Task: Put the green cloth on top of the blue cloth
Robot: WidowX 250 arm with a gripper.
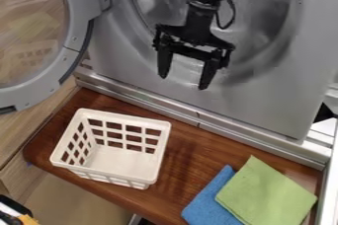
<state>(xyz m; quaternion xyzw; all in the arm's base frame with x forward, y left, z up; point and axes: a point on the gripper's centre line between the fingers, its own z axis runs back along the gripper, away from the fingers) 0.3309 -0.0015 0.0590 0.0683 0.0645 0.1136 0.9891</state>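
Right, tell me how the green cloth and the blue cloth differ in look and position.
The green cloth is a light yellowish green, while the blue cloth is a stronger, darker blue. The green cloth lies on top, overlapping the blue cloth, which is partly covered. The green cloth sits further to the right in the view; the blue cloth sticks out on its left. Both lie fairly flat over the wooden board.

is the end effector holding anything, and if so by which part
Nothing is held: the end effector hangs open, with nothing between its fingertips.
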